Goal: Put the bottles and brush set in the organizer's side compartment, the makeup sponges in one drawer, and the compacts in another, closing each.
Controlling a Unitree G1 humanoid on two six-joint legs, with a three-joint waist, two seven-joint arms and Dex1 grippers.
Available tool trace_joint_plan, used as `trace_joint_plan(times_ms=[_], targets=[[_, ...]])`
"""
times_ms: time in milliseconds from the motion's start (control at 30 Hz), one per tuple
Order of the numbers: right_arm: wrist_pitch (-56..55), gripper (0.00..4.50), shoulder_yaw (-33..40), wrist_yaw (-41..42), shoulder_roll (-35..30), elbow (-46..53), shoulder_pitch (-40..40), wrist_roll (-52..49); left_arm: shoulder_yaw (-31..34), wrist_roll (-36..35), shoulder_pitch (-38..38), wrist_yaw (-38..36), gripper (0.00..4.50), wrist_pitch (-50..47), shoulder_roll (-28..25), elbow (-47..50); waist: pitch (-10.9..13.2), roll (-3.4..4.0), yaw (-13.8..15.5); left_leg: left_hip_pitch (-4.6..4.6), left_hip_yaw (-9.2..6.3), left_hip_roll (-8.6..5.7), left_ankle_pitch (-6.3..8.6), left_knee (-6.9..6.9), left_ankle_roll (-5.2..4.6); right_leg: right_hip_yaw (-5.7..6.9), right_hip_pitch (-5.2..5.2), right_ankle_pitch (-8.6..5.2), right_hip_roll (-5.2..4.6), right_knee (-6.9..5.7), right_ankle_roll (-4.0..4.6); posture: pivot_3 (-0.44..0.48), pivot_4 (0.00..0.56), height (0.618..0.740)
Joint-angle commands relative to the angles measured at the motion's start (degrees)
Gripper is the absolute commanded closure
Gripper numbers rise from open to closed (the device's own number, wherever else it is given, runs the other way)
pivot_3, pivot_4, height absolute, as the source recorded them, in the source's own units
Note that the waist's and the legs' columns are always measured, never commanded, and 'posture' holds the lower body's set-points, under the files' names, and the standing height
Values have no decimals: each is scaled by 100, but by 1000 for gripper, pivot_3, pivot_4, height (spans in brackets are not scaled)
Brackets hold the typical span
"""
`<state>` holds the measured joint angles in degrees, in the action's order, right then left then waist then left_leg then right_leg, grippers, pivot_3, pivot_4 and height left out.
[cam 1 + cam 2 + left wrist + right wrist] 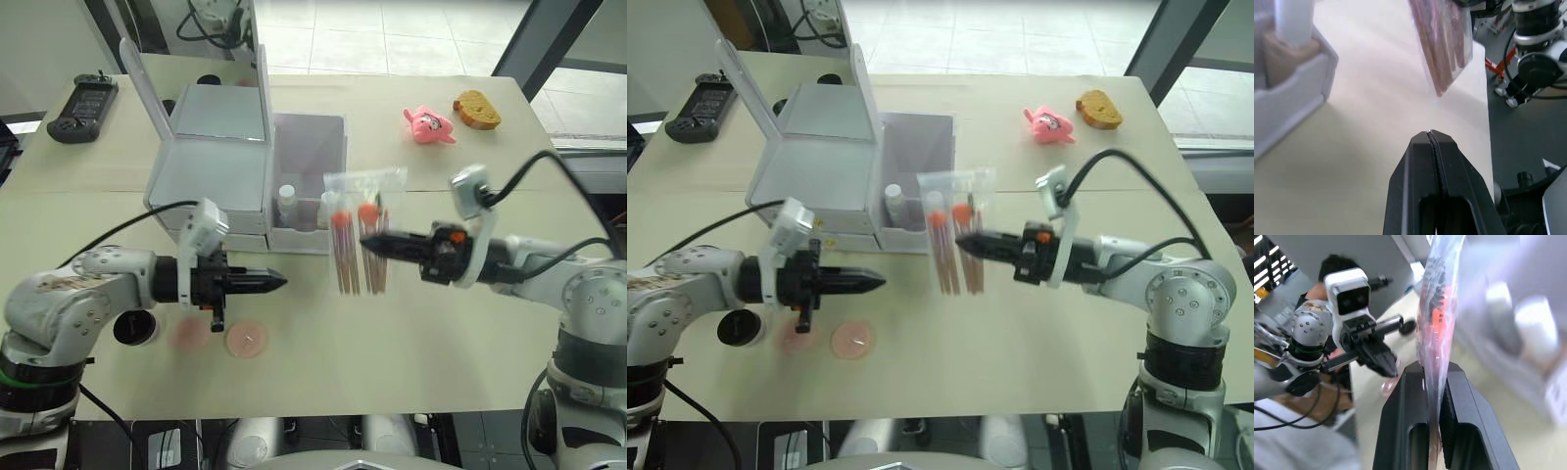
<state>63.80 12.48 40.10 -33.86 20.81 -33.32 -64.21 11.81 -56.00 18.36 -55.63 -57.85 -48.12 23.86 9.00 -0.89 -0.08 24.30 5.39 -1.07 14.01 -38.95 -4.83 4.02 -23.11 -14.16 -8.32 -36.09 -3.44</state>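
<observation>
The right claw is clamped on the brush set, its two black fingers pinching the clear packet about midway, just below the orange-pink tips. The packet hangs upright from that grip, off the surface, just in front of the side compartment of the organizer. The right wrist view shows the plastic squeezed between the finger pads.

The left claw is closed on nothing, its fingers pressed together to a point. It hovers above the surface in front of the organizer's drawers, aimed toward the packet but well apart from it.

Two bottles with white caps stand inside the side compartment, one near the left wall and the other at the front right corner. Two makeup sponges lie flat on the surface under the left arm, side by side, the second one partly hidden by the arm. One compact with a black lid sits just left of them; a second cannot be made out. The organizer's mirror lid stands open. At the far right of the surface lie one pink plush toy and one brown toast-shaped toy; a black handheld device lies at the far left.
</observation>
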Motion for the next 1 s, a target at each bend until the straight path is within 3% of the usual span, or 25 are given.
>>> trace_joint_plan(times_ms=[33,167,233,400,500,767,867,1000], targets=[[-1221,4468,-420,570,122,-825,-1142,927,831,-476,91,176,4500,64,-30,-154,1,-1,-27,-1,2,0,0,-1,1,0,1,0,2,-1,0,0,150,737],[-3061,4468,-1267,1243,537,-2443,-2303,2525,1287,-885,169,651,4500,5,47,-174,1,-1,-63,-3,0,-2,-5,2,8,3,-1,0,8,-3,0,0,150,737],[-3796,4468,-1530,1465,926,-3762,-2909,3097,1317,-733,51,865,4500,78,14,-98,1,-1,-70,-1,0,-5,-7,3,11,5,-1,0,8,-3,0,0,150,737],[-5607,4468,-1676,2105,1725,-6514,-3824,4003,1630,-1019,-256,1210,4500,159,72,232,5,-2,-100,0,2,-3,-13,6,20,9,0,1,17,-16,0,0,150,737],[-6209,4468,-1550,2330,2022,-7630,-4195,4259,1820,-1229,-412,1384,4500,226,102,467,6,0,-120,2,1,-1,-14,9,24,9,-1,1,20,-13,0,0,150,737],[-6931,4468,-1363,2806,2205,-8836,-4291,4782,2006,-1491,-736,1821,4500,263,-6,732,7,2,-205,-4,-7,4,-22,17,42,9,1,1,27,-15,2,0,150,737],[-6920,3547,-1179,2887,2173,-9010,-4341,4833,2013,-1561,-795,1882,4500,294,-60,767,8,3,-240,-4,-7,5,-25,22,47,8,-3,1,30,-16,2,0,150,737],[-6912,3547,-926,2983,2207,-9121,-4402,4830,1980,-1591,-845,1918,4500,315,-126,786,8,3,-251,-4,-7,9,-26,28,51,7,-4,1,33,-15,3,0,150,737]])
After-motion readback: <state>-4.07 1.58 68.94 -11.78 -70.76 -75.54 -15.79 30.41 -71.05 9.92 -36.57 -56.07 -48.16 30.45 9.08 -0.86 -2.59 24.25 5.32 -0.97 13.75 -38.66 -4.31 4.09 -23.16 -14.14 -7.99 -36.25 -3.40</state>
